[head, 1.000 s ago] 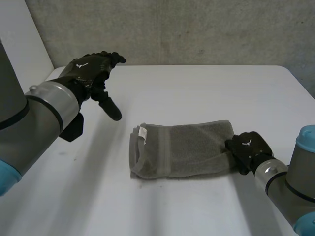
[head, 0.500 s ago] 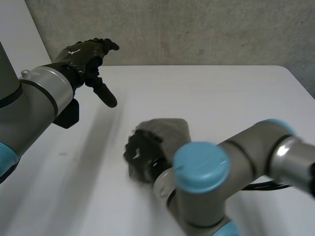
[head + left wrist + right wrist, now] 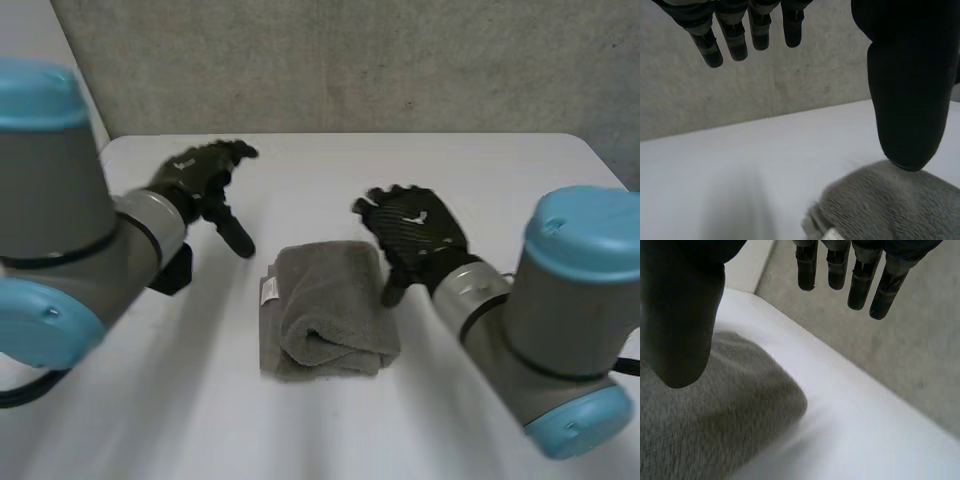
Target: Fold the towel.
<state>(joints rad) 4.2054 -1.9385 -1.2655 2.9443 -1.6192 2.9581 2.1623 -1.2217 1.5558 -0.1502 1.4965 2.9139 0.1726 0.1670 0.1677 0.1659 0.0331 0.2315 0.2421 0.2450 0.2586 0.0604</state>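
The grey terry-cloth towel (image 3: 328, 305) lies near the middle of the smooth white table (image 3: 500, 170). It is doubled over into a compact block, with a rounded fold on the side nearest the robot and a small white label (image 3: 268, 290) at its left edge.

The black left hand (image 3: 200, 170) hovers just off the towel's far left corner, fingers straight and spread, holding nothing. The black right hand (image 3: 412, 230) is beside the right edge, just as relaxed and empty, its thumb pointing down at the cloth. I cannot tell whether it touches.

To my eye the folding is largely done. The layers sit a little unevenly at the near side, so a flattening press or one more fold may remain.

Behind the table stands a rough grey concrete wall (image 3: 400, 60).
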